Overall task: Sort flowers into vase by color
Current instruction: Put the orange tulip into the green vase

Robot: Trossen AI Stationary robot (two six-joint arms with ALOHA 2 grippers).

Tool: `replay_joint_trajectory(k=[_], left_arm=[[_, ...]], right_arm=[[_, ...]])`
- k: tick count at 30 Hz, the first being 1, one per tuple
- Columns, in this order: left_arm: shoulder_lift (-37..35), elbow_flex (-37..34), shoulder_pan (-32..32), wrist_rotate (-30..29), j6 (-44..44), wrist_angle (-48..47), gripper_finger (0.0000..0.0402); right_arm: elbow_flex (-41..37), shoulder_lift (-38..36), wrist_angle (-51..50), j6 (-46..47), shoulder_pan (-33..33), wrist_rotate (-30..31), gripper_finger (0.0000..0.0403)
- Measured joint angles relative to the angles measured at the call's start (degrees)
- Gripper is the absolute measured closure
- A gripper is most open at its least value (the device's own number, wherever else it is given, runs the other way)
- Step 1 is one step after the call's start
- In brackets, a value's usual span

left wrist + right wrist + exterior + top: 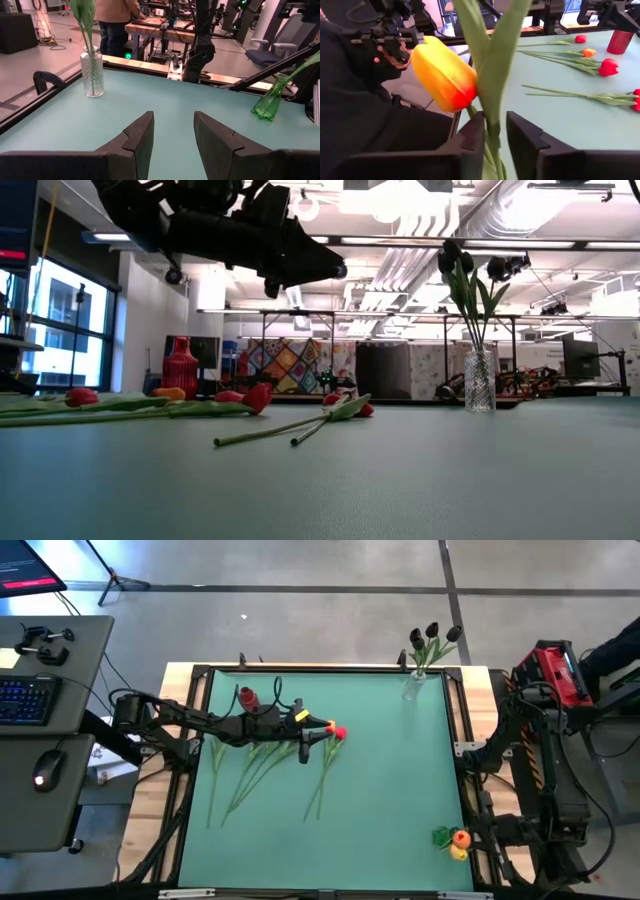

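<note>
Several tulips [262,762] with red and orange heads lie flat on the green mat, under and beside my left gripper [315,737]. That gripper hovers open above them with nothing between its fingers [172,117]. A clear vase [414,686] at the far edge holds dark tulips. At the near right corner my right gripper [496,116] stands open around the stem of an orange-yellow tulip [442,75]. This tulip [460,839] stands in a green glass vase [267,105]. My right gripper has the orange-yellow tulip's stem and leaf base [492,134] between its two fingers, just below the head. The stem lies against the inner side of one finger [475,137]; a gap shows to the other finger. The tulip stands upright; its lower end is hidden.
A red vase [246,698] stands at the far left of the mat. A black frame [200,675] borders the table. A person [115,20] stands beyond the right edge. The mat's middle and near part [380,800] are bare.
</note>
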Motion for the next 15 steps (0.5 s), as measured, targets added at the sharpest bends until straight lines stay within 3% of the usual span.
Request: replay_joint_trajectory(k=[8,15], left_arm=[[0.0,0.0,0.0,0.0,0.0,0.0,0.0275],[0.0,0.0,0.0,0.0,-0.1,0.4,0.0275]], right_arm=[[0.0,-0.5,-0.7,-4.3,0.0,4.3,0.0248],[5.7,-3.2,-0.9,-20.2,0.0,8.6,0.0245]])
